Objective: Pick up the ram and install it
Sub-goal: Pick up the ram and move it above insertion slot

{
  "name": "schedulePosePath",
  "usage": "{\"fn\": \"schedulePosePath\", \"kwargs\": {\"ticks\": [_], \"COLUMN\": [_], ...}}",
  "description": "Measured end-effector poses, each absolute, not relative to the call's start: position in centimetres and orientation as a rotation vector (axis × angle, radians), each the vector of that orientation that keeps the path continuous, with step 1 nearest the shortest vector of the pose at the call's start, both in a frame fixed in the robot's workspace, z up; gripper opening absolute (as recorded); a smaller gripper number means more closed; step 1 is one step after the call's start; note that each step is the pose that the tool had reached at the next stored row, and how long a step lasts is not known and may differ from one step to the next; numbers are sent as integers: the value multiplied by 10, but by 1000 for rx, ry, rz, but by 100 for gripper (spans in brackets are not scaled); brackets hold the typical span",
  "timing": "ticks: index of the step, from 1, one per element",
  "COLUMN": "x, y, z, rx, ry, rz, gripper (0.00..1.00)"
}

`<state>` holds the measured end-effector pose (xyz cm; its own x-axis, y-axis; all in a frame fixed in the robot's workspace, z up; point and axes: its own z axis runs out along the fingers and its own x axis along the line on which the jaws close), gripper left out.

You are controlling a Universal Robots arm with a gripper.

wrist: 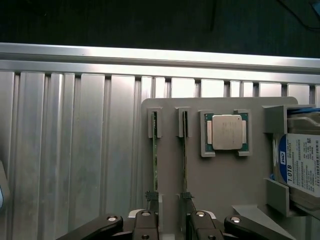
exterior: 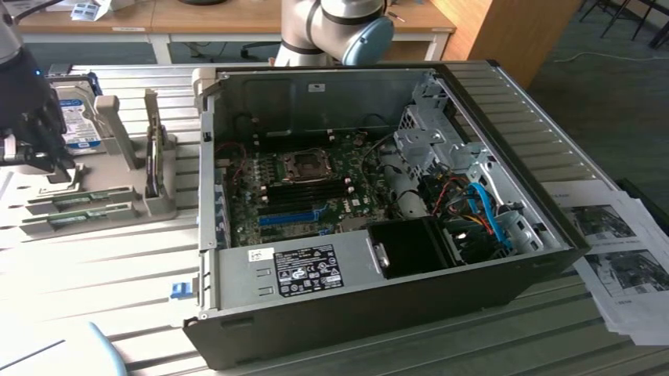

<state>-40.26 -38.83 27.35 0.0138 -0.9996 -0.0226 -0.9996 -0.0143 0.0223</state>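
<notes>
The pincer (wrist: 172, 227) is hanging with its jaws apart, gripping nothing, over the near end of the grey holder (wrist: 225, 185). The ram (wrist: 155, 150) is standing on edge in its slot just ahead of the fingertips. A second stick (wrist: 185, 150) is standing just beside it, about as close to the pincer. That closeness is posing the main risk: the wide jaws seem to be spanning both, so a closing could be catching the wrong stick or pressing a finger onto a board's edge. The boards are thin, green and rigid, so a skewed grip could be tilting one in its end brackets. The holder is looking matte and moulded. The desk (wrist: 60, 150) beneath is showing ribbed, shiny aluminium.
</notes>
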Motion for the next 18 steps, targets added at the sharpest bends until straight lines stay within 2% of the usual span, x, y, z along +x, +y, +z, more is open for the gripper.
{"fn": "schedulePosePath", "kwargs": {"ticks": [18], "x": [-403], "y": [-393], "z": [267], "rx": [2237], "ry": [-2205], "rz": [-50], "gripper": [30]}}
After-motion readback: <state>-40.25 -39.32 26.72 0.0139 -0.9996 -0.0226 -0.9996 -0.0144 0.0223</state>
